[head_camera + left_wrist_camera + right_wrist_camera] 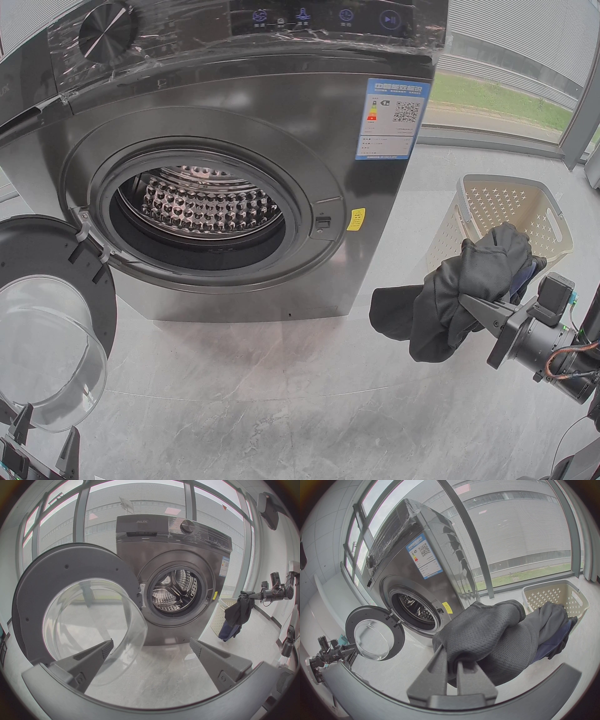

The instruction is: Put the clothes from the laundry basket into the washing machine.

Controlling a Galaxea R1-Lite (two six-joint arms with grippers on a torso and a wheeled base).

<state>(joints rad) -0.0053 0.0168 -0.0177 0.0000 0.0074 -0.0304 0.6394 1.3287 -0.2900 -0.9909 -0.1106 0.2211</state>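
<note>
Dark clothes cover the fingertips of the right gripper, which pinches them beside the laundry basket; the left gripper, spread, sits low near the open door.

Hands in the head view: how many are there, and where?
2. The left hand is at the lower left, open, by the open door. The right hand is at the right, shut on dark clothes by the laundry basket.

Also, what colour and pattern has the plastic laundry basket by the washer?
The plastic laundry basket is cream, with small star-shaped holes; best in the right wrist view.
</note>
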